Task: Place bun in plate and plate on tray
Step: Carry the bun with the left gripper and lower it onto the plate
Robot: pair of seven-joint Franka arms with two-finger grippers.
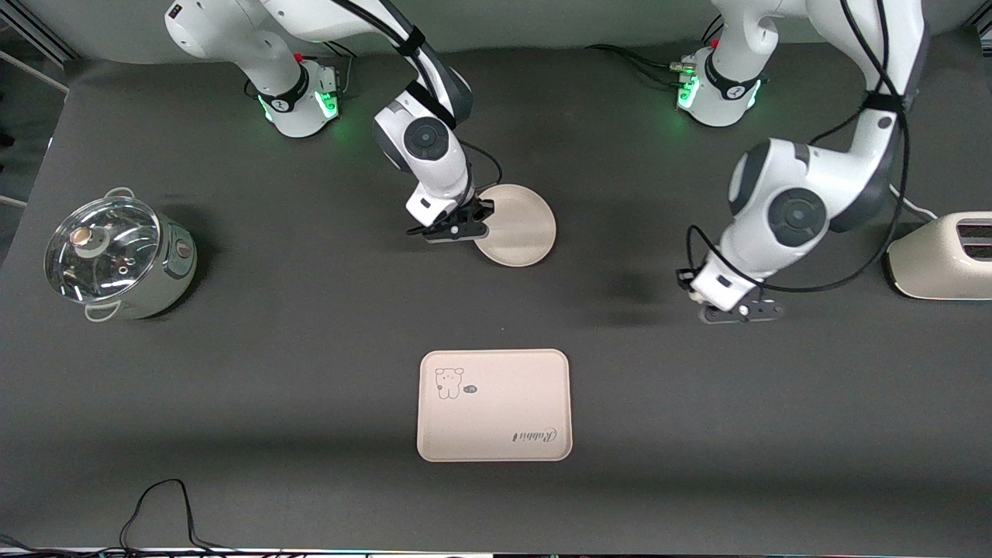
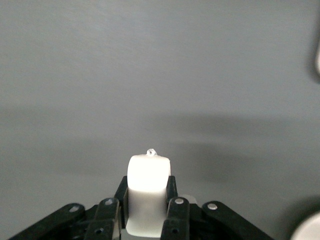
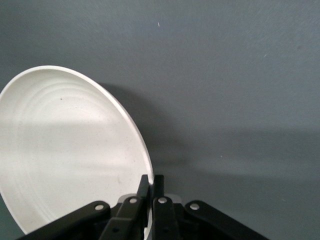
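Clamping the plate's point(image 1: 518, 226) rim, the right pincer point(image 1: 457, 229) sits just above centre of the front view, its fingers point(image 3: 143, 192) pinched on the edge toward the right arm's end of the desk point(image 1: 310, 372); in the right wrist view the plate tilts up off the dark surface with a shadow under it. The left pincer point(image 1: 740, 312) hangs at centre right of the front view over bare desk, clenched on the bun point(image 2: 148, 192), which stands between its fingers point(image 2: 172, 200) in the left wrist view. The tray point(image 1: 494, 405) lies flat at lower centre, nearer the camera than the plate, well apart from both pincers.
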